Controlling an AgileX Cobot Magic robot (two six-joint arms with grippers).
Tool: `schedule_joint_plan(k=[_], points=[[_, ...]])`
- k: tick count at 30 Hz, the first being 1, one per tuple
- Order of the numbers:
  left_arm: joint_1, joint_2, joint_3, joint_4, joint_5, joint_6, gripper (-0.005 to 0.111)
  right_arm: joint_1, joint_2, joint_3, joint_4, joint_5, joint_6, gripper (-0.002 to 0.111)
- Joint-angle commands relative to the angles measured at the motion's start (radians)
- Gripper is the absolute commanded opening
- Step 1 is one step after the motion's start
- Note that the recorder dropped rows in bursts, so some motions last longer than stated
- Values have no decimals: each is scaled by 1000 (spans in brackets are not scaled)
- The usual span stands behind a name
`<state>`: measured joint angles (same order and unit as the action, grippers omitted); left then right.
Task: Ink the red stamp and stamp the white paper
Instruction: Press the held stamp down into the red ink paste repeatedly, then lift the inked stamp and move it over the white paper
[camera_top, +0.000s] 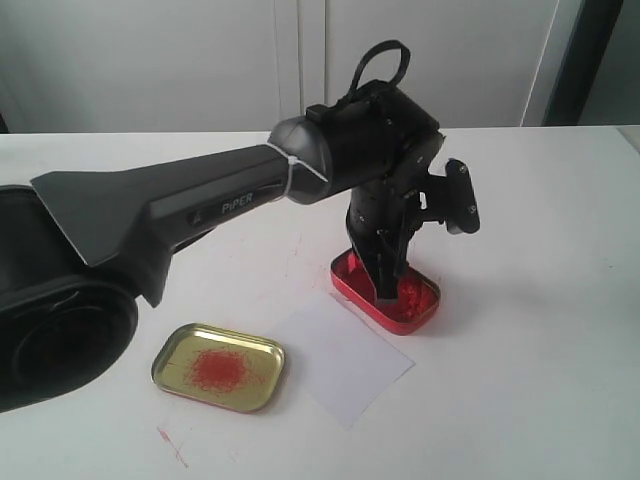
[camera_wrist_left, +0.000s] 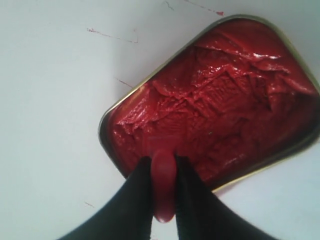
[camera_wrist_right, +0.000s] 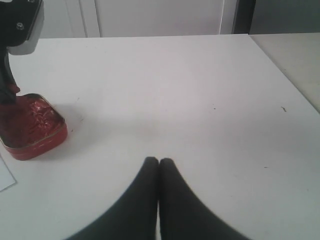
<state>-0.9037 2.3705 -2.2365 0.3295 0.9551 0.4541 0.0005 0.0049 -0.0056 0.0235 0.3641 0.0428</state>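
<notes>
From the exterior view I see my left arm reaching across the white table (camera_top: 520, 330) with the left gripper (camera_top: 388, 288) pointing down at a slant toward the red tin (camera_top: 425, 300), its fingertips above the ink paste. From here I cannot pick the stamp out from the red paste below it. The white paper (camera_top: 350, 365) lies flat just in front of the tin, one corner close to the tin's rim, and the gold lid (camera_top: 218, 367) sits to the paper's left, apart from it, with a red smudge in its middle. A few red scratches mark the table in front of the lid. On the left wrist view the picture is clearer: the two black fingers (camera_wrist_left: 195, 205) are clamped on the red stamp (camera_wrist_left: 163, 192), which stands between them with its far end held above the paste near one corner of the tin. The paste is churned and glossy and fills the tin to its gold rim. On the right wrist view the right gripper (camera_wrist_right: 159, 161) hangs over bare table with its jaws pressed together and nothing between them. The tin is off to one side of it, well apart, with the left gripper's body above the tin and a corner of the paper at the picture's edge.
</notes>
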Motion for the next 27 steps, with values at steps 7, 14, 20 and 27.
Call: schedule_joint_plan(k=[7,14,20,27], points=[[28,-103,1,-142,180,73,0,1,-5,6,1,-14,4,0],[95,-131,1,-233,266,100,0,1,-5,6,1,-14,4,0],[131,-162,27,-312,266,102,0,1,-5,6,1,-14,4,0],[159,-203,106,-378,266,112,0,1,-5,6,1,-14,4,0]])
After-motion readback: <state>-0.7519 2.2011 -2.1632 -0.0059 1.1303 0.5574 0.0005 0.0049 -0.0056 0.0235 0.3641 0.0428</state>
